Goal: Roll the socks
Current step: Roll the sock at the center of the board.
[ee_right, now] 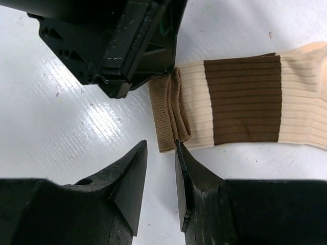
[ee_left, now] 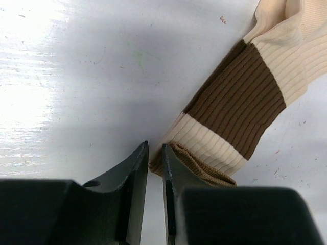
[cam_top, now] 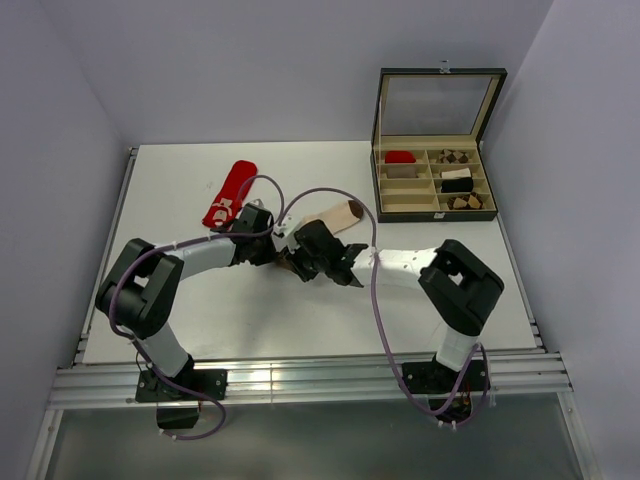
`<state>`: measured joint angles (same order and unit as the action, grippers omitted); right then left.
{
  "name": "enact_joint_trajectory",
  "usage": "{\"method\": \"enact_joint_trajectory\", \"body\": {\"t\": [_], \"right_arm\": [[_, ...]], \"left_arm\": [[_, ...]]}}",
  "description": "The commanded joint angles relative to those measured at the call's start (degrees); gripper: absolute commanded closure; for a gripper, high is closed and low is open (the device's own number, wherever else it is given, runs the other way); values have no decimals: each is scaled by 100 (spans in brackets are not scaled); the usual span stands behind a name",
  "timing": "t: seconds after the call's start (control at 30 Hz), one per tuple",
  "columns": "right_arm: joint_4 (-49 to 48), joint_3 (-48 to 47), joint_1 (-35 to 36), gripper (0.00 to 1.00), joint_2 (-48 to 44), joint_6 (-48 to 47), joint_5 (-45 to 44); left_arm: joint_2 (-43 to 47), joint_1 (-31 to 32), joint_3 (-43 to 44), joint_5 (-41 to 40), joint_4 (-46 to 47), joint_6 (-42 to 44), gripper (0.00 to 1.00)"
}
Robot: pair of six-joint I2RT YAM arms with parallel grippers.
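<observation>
Black arm bases stand at the near edge of the white table (cam_top: pixel 260 320), the left one at 7 o'clock and the right at 5 o'clock of the top view. Both arms bend inward so that the grippers meet at mid-table. The right gripper (ee_right: pixel 161 145) has its jaws spread a little, with bare table showing in the gap. They hold nothing, though one fingertip touches the near edge of the cream sock (ee_right: pixel 301 97) just beside its cuff (ee_right: pixel 168 109). The left gripper (ee_left: pixel 155 153) comes at the same cuff from 9 o'clock. Its jaws stand almost together with only a thin slit between them, and the corner of the cuff lies right at their tips, but whether it is nipped there I cannot tell. That tan cuff is bunched in folds over itself at the sock's near end. Past it come a cream stripe, a wide brown band and then the cream body, which lies flat on the table and runs off toward 2 o'clock from the grippers. The red sock (cam_top: pixel 228 192) lies flat and well apart, at about 11 o'clock of the grippers, running toward the far edge. Farthest off, at 2 o'clock, a box (cam_top: pixel 436 214) sits with its lid (cam_top: pixel 437 100) propped upright. Its compartments hold a red bundle (cam_top: pixel 400 158), brown-patterned bundles (cam_top: pixel 455 157) and a black-and-white bundle (cam_top: pixel 457 180).
</observation>
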<state>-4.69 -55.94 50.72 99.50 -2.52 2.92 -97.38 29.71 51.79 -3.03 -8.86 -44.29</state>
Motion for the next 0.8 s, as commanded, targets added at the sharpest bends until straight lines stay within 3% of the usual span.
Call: {"method": "enact_joint_trajectory", "body": {"t": [0.0,0.17,0.5,0.77], "right_arm": [[-225,-250,228,64,113,-319,-283],[-410,-102,245,64,140,-22,-564],[-955,909,-45,64,-1003,244,-705],[-1069,699,140,61,-740,16,-740]], "left_arm": [[-176,17,68,-66,-309,237,77],[-158,17,24,-49,-274,211,77],[-141,17,-11,-40,-256,193,77],[-141,17,94,30,-327,255,78]]}}
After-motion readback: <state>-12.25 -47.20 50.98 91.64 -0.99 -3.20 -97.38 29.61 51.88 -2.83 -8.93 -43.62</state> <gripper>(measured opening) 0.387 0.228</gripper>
